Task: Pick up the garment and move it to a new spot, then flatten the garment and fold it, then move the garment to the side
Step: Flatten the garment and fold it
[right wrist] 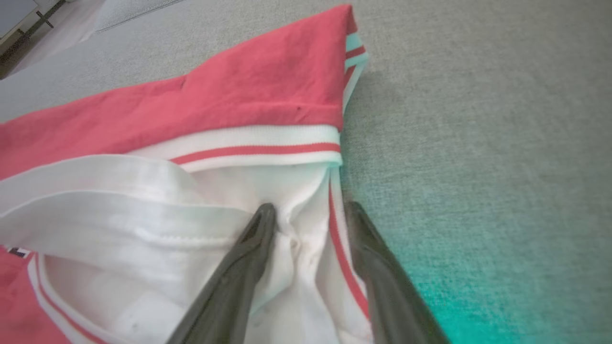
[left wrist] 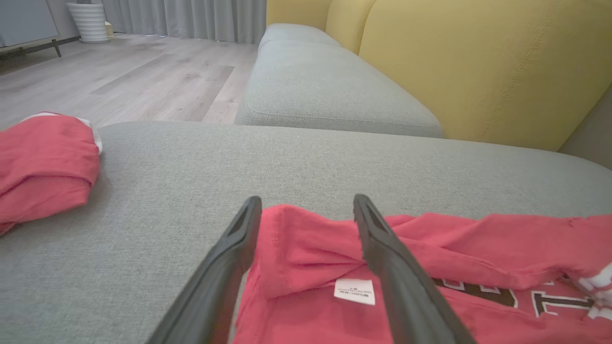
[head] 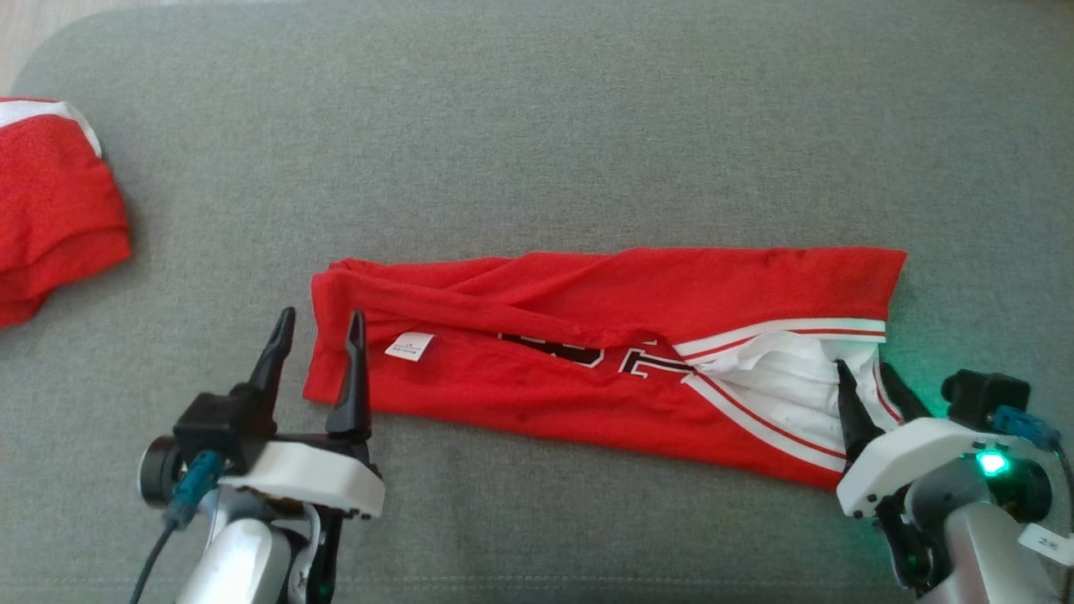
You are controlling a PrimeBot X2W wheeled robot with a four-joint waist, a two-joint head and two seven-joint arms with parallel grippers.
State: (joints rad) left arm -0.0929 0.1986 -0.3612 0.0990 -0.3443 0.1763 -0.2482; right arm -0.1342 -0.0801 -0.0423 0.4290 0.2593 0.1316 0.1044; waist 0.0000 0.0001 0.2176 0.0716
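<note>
Head view: folded red cloth (head: 50,210) lies left of garment (head: 587,294).

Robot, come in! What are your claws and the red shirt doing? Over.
Left claw open, astride left end of shirt. Right claw open, astride white trim, right end. Shirt in long folded strip. Other red garment far left, not in the way.

The garment (head: 587,294) is bright red, with a white band (head: 780,327) carrying a thin red stripe, a plain white inner side, and black letters (head: 646,362) edged in white. Its label (head: 409,346) is white with dark print. The second garment (head: 50,218) is red with white trim. The cushion (head: 537,126) is flecked grey, the backrest (left wrist: 478,62) mustard yellow, the floor (left wrist: 143,76) pale wood grain. The left pincer (head: 323,315) and right pincer (head: 864,367) have black fingers on white housings. A green light (head: 993,462) tints the grey nearby.
</note>
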